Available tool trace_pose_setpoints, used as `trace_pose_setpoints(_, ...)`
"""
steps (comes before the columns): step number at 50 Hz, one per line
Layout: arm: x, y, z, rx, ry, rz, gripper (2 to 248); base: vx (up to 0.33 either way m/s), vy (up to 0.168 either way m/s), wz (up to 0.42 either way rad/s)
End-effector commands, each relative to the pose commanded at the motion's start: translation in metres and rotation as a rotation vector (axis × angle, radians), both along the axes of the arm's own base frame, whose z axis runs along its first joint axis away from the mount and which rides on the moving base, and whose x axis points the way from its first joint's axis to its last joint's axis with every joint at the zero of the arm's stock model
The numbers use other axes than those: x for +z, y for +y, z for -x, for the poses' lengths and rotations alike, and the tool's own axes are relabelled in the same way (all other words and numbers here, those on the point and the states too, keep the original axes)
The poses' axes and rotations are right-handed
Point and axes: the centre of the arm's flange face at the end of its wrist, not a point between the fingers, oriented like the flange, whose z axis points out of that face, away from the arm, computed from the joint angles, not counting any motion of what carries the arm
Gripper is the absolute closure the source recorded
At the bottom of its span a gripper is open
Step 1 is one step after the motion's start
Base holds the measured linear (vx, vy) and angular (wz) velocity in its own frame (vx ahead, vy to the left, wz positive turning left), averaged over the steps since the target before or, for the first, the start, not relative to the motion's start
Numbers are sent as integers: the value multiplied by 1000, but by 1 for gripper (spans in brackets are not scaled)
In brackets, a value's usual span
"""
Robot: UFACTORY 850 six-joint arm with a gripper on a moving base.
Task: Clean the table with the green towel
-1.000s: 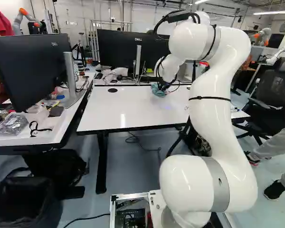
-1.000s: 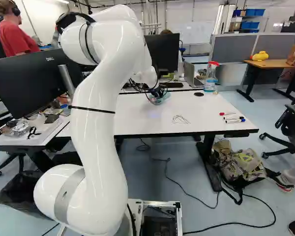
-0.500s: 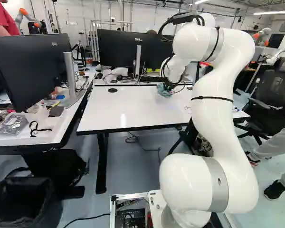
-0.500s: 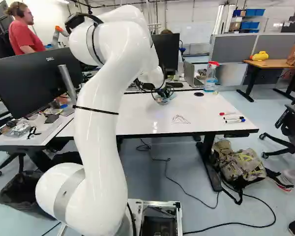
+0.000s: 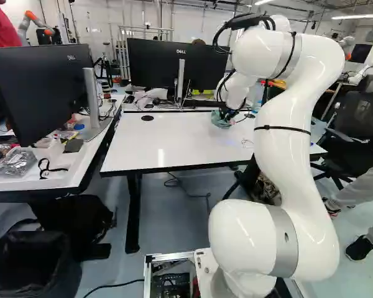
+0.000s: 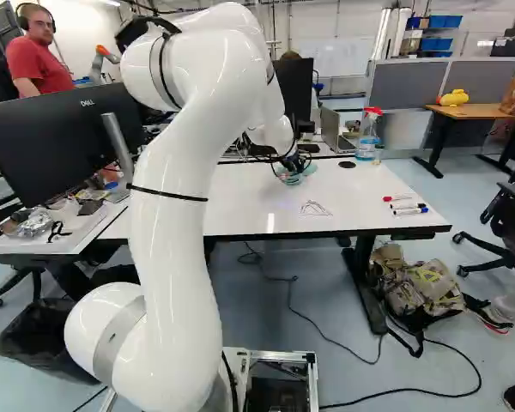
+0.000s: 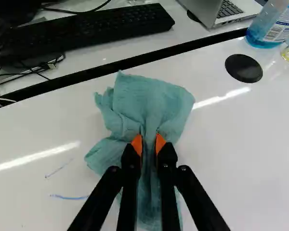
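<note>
Closest in, the white arm reached over the white table, and there was trouble waiting on the near side: a thin scribble and, out to the right in the right base view, loose markers that a wide sweep might well have sent rolling. Further up came the blue strokes, just beside the cloth and uncovered, easily missed if the next pass ran too narrow. And here was the main player, the green towel, bunched on the tabletop towards its far edge, the gripper pinched shut on its middle! Only that crumpled fold was held, so a snag or hard drag could have pulled it free, while pressing too lightly would likely have left ink behind. Beyond it sat the round black cap, whose rim might have caught a loose corner, and near that the spray bottle, ripe for toppling. Past the dark gap lay the keyboard and tangled cables, ready to hook any overshoot.
</note>
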Motion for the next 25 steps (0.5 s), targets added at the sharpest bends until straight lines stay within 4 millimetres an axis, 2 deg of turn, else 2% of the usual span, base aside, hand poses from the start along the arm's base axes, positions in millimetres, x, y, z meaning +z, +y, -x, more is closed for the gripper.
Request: trace_pose_setpoints(25,3,40,17,52,22,-6,199,0,0,0)
